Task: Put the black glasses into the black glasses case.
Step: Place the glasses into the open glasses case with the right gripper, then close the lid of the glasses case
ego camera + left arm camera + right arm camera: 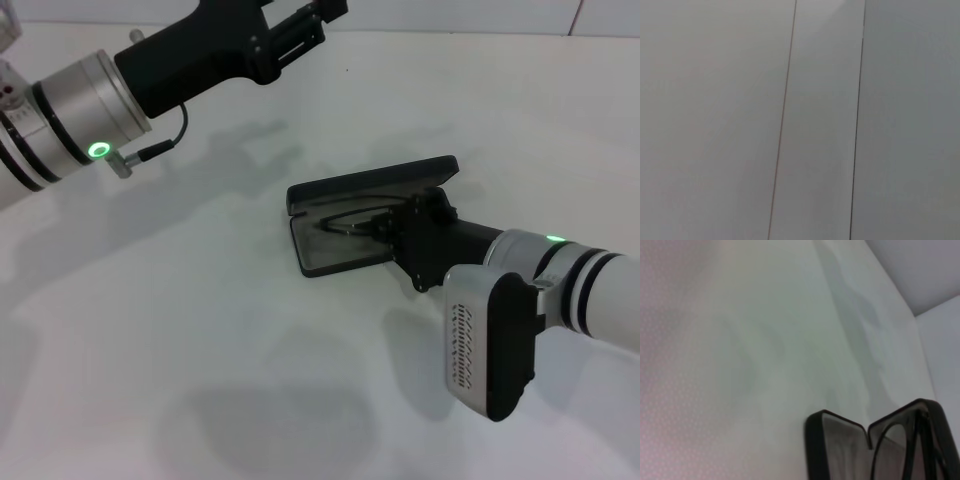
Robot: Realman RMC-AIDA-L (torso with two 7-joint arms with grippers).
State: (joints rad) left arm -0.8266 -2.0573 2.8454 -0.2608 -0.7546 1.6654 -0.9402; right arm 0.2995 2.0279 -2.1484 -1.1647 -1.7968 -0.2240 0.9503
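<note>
The black glasses case [370,182] lies open in the middle of the white table, lid raised at the back, grey-lined base toward me. My right gripper holds the black glasses [345,222] tilted over the base. My right gripper [388,226] reaches into the case from the right and is at the glasses' right end; its body hides that end. The right wrist view shows the open case [840,450] close up with the glasses' thin rim [877,446] over it. My left gripper [305,30] is held high at the far back left, away from the case.
The white table [200,330] spreads around the case, with arm shadows on it. A white wall with thin seams [785,120] fills the left wrist view. My right arm's wrist block [490,345] hangs over the table's front right.
</note>
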